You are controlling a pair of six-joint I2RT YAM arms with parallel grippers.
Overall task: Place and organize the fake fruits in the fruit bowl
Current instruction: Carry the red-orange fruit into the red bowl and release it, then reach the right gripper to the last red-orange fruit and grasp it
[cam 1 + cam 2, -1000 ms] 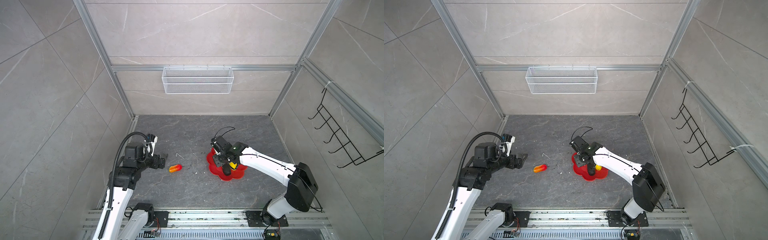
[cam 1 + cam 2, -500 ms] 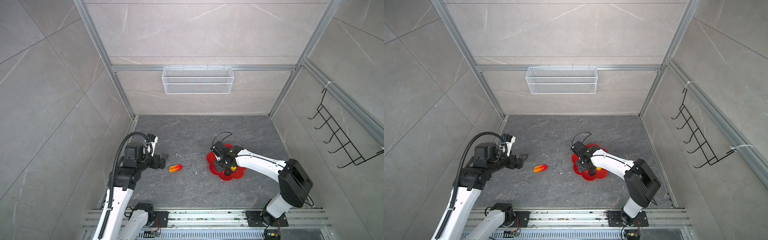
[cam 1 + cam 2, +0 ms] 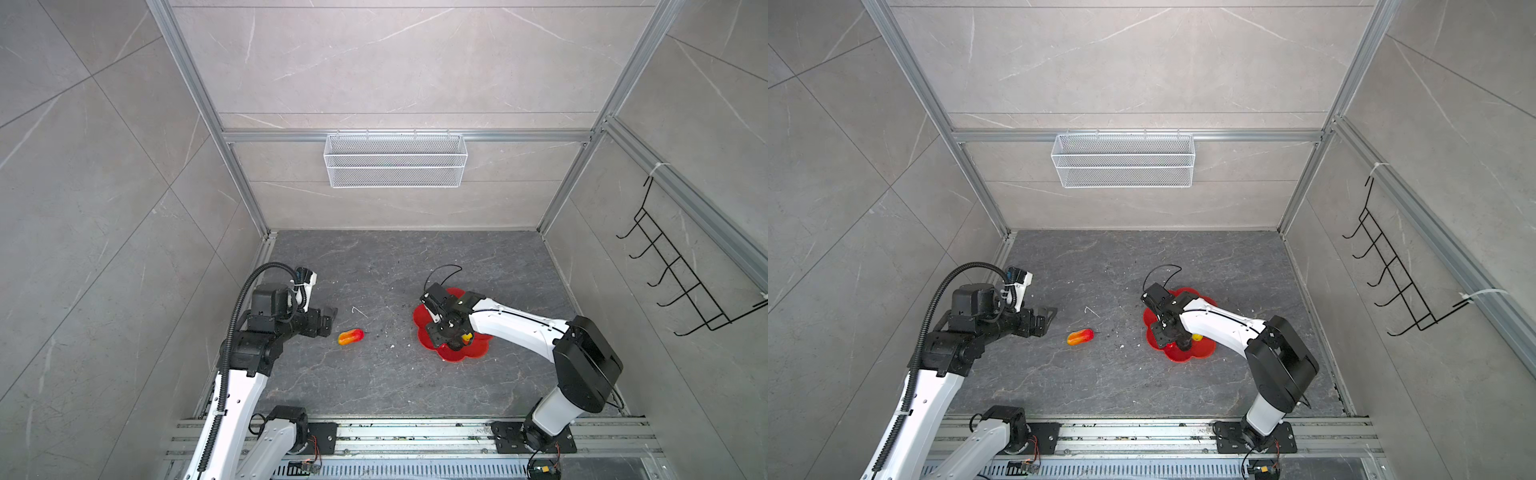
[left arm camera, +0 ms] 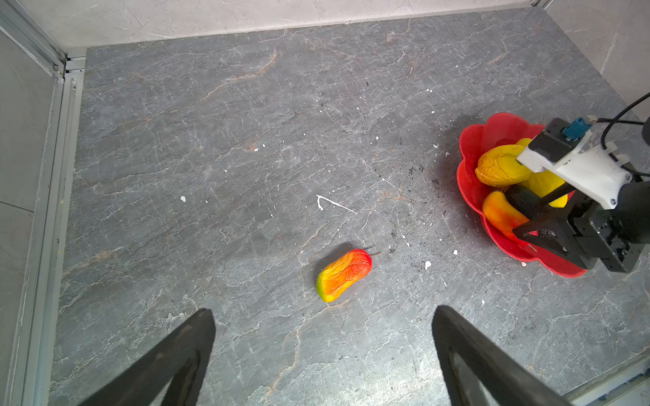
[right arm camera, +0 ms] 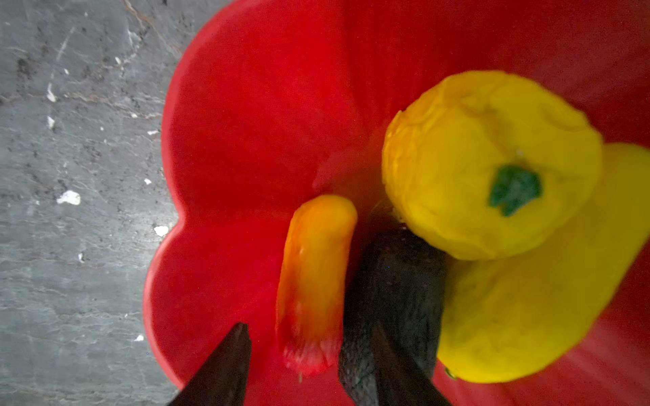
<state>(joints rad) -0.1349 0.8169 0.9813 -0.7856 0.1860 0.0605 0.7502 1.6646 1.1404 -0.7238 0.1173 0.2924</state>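
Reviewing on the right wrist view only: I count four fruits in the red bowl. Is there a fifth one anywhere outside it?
Observer: Yes. In both top views an orange-red fruit lies on the grey floor, left of the fruit bowl and apart from it.
Operator: Is the other arm anywhere near it?
Observer: The left gripper is poised close to that fruit, jaws open, holding nothing.
Operator: Anything else loose out there?
Observer: A thin white scrap lies on the floor behind that fruit. I see no other fruit outside.
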